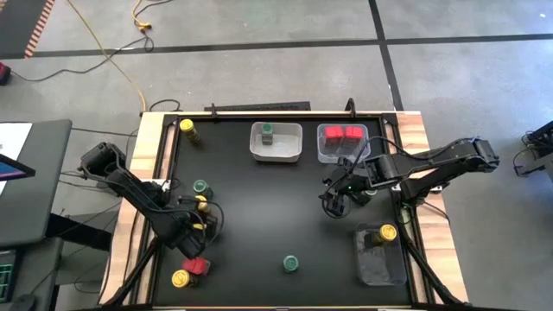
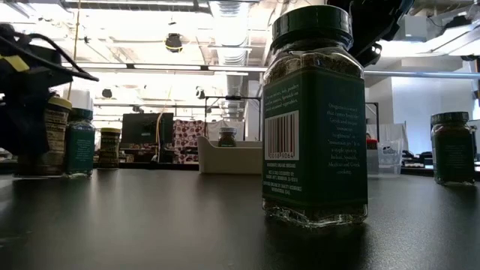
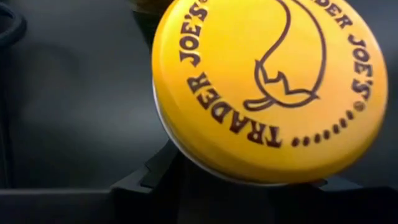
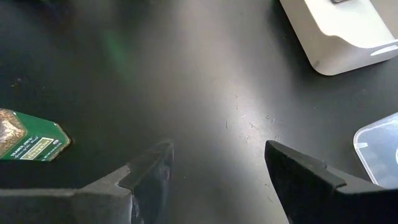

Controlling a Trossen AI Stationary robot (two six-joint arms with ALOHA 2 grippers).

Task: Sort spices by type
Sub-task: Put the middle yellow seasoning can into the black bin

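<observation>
My left gripper [image 1: 204,223] is down at the left side of the black counter [image 1: 259,216], its fingers clamped on a yellow-lidded jar [image 3: 267,87] whose round lid fills my left wrist view. Just beside that grip stand a green-lidded jar [image 1: 200,187] and a red boxy container [image 1: 197,266], with another yellow-lidded jar [image 1: 181,278] next to the red one at the counter's near left corner. One more yellow-lidded jar [image 1: 187,128] sits alone in the far left corner. My right gripper [image 1: 332,204] hovers over bare counter right of centre, its fingers [image 4: 149,168] apart and holding nothing. In the right wrist view a green-labelled jar [image 4: 28,140] stands upright off to one edge. At the far edge, a white bin [image 1: 276,143] holds a single green-lidded jar, and the clear bin [image 1: 342,145] beside it holds red boxy containers. Another clear bin [image 1: 380,256] at the near right holds a yellow-lidded jar. A lone green-lidded jar [image 1: 291,263] stands upright near the middle of the near edge, looming large in the low view.
</observation>
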